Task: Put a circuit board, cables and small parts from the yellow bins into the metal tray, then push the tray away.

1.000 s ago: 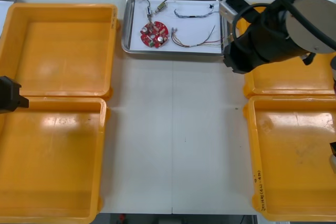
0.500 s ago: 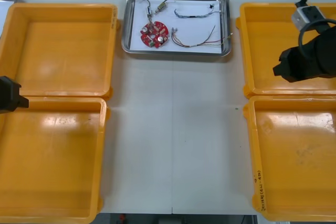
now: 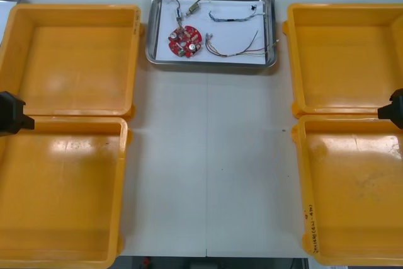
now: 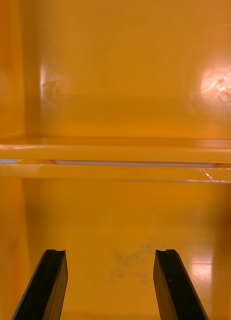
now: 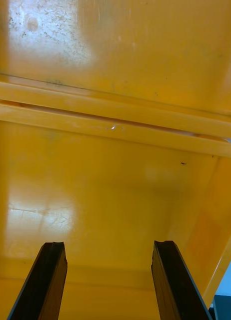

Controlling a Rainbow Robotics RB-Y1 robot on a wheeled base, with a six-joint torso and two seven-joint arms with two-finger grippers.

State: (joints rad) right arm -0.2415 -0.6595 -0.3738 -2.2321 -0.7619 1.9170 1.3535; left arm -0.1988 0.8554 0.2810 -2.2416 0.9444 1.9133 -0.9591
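The metal tray [image 3: 152,29], white inside, stands at the table's far middle. In it lie a round red circuit board [image 3: 184,40], a twisted blue and white cable [image 3: 230,14], a red and yellow cable [image 3: 236,49] and a small metal part [image 3: 192,8] on a black cable. My right gripper [image 4: 110,252] is open and holds nothing, hanging over the seam between the two right bins; its arm [image 3: 394,108] shows at the right edge. My left gripper [image 5: 109,245] is also open and holds nothing over the left bins, its arm [image 3: 12,113] at the left edge.
Four yellow bins look empty: far left [image 3: 69,61], near left [image 3: 60,193], far right [image 3: 343,55], near right [image 3: 352,193]. Bare light table [image 3: 208,155] runs between them from the tray to the front edge.
My right arm has pulled back from beside the tray's right side to the right edge, over the right bins. The tray and the left arm have stayed put.
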